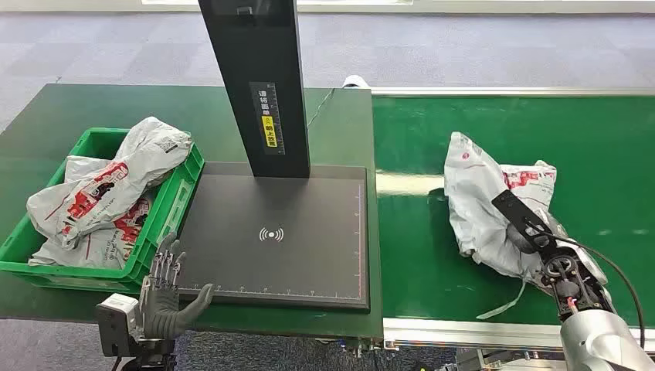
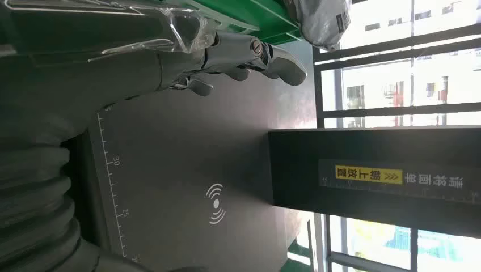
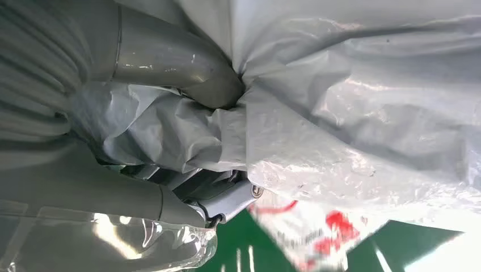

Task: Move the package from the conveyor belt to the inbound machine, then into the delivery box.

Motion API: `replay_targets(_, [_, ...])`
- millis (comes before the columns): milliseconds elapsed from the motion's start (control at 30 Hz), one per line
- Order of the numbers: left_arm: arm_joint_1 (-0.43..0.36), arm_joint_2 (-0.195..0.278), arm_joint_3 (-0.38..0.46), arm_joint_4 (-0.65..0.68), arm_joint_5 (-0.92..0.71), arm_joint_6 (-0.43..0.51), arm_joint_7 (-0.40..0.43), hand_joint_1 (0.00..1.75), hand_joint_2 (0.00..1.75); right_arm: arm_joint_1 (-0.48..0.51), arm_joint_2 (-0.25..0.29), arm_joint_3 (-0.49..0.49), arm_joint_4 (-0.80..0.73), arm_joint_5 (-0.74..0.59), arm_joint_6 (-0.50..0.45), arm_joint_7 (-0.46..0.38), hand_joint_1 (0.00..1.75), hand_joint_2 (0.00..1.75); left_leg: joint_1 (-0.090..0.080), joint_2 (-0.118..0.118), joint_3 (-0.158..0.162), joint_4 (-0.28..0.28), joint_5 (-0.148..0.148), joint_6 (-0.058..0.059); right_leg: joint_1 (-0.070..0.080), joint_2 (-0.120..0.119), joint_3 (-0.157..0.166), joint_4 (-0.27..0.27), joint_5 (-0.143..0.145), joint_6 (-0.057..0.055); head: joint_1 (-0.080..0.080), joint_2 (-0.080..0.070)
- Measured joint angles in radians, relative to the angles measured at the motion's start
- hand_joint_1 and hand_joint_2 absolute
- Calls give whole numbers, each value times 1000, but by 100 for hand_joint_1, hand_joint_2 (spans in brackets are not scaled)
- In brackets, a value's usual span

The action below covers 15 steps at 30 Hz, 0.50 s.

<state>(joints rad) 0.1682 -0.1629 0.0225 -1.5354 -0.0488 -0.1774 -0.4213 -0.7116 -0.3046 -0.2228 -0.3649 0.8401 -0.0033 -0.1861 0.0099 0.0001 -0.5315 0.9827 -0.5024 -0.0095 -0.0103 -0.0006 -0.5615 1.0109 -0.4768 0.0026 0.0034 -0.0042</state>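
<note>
I've got the right hand (image 1: 541, 247) on the package (image 1: 483, 201) at the right of the head view, where it hangs crumpled above the green conveyor belt (image 1: 602, 139); the wrist camera shows the thumb (image 3: 187, 62) and the darker fingers (image 3: 227, 201) pinching a fold of grey plastic between them, so I call that a grip on the bag; the left hand (image 1: 164, 290) hangs at the lower left with fingers spread, holding nothing, just beside the near corner of the black scanner plate (image 1: 278, 232); the green bin (image 1: 166, 212) at the left already holds other bags.

My read on handling: this is a soft plastic mailer, light I'd guess, with no stiffness at all; it will sag and swing from wherever I hold it; the film looks glossy, so a thin pinch could slip; a bunched fold near the middle looks the safer hold, since an edge or the loose strip trailing at the lower side may just stretch or tear; the plate at the centre is where it goes first.
</note>
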Motion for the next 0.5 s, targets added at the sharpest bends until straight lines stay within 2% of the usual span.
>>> replay_targets(100, [7, -3, 5, -8, -1, 1, -2, 0, 175, -7, 18, -33, -15, -43, -28, -51, 175, 175, 0, 0, 0, 0, 0, 0, 0, 0, 0, 0, 0, 0, 0, 0])
replay_targets(300, [13, -14, 15, -13, -11, 14, -20, 0, 175, -21, 75, -145, -87, -269, -67, -266, 175, 175, 0, 0, -1, 0, 0, 0, 0, 0, 0, 0, 0, 0, 0, 0])
replay_targets(500, [13, -25, 25, -13, -17, 12, -32, 0, 175, -36, 140, -171, -164, -427, 2, -339, 175, 175, 0, 0, 0, 0, 0, 0, 0, 0, 0, 0, 0, 0, 0, 0])
